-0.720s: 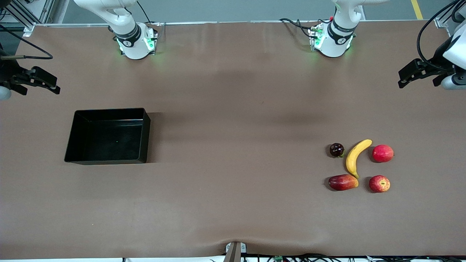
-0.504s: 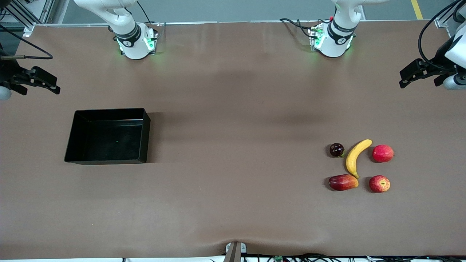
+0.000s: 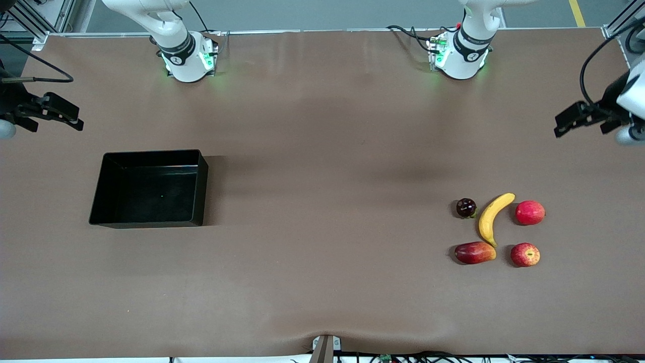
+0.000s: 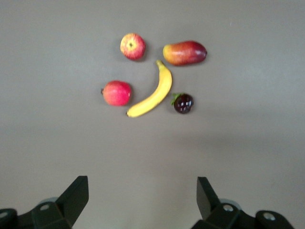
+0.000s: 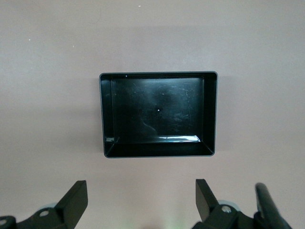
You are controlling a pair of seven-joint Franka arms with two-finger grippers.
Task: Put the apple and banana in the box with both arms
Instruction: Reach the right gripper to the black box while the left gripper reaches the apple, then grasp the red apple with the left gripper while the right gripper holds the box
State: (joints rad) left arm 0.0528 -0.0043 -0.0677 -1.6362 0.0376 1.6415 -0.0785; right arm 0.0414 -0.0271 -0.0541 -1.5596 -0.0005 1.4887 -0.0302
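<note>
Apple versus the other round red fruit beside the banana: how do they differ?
The apple is streaked yellow with a pale stem dimple showing; the pinkish-red fruit looks smoother and evenly coloured. The apple lies nearer the front camera, by the banana's lower tip; the other by its upper tip. Both lie untouched on the table.

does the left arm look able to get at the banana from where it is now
Probably yes. The left gripper hangs open over bare table at its own end, and the banana lies uncovered. The dark fruit and pinkish-red fruit flank it, each with a gap between.
</note>
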